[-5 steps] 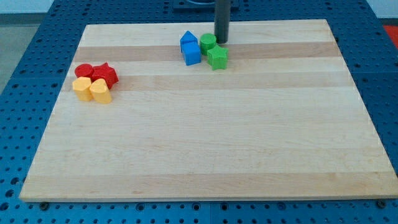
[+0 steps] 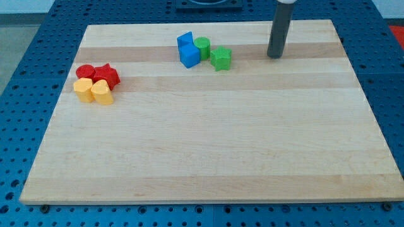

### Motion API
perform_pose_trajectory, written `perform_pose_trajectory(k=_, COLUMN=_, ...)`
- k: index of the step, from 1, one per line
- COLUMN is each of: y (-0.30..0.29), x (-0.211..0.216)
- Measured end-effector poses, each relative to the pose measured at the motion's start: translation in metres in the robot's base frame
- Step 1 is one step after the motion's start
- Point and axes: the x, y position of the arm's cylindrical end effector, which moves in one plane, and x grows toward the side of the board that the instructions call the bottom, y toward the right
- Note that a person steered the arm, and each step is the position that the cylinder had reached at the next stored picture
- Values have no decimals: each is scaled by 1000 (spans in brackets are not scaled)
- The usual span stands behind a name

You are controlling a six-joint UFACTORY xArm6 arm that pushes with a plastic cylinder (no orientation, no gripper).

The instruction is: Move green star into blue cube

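The green star (image 2: pixel 221 58) lies near the view's top, just right of centre. The blue cube (image 2: pixel 190 55) sits to its left, with a small gap between them. A green cylinder (image 2: pixel 202 46) touches the cube's upper right side, and a second blue block (image 2: pixel 184 41) leans at the cube's upper left. My tip (image 2: pixel 274 55) rests on the board to the right of the green star, well apart from it and level with it.
A red cylinder (image 2: pixel 85 71), a red star (image 2: pixel 107 75), a yellow hexagon-like block (image 2: pixel 83 87) and a yellow rounded block (image 2: pixel 101 92) cluster at the view's left. The wooden board (image 2: pixel 208 145) lies on a blue perforated table.
My tip moved from just right of the green cylinder to the right of the green star. The green cylinder and both blue blocks shifted slightly left; the star stayed put.
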Motion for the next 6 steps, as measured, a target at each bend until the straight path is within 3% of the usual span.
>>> perform_pose_trajectory(k=4, y=-122, x=8)
perform_pose_trajectory(k=5, y=-135, x=8)
perform_pose_trajectory(k=6, y=-109, x=8)
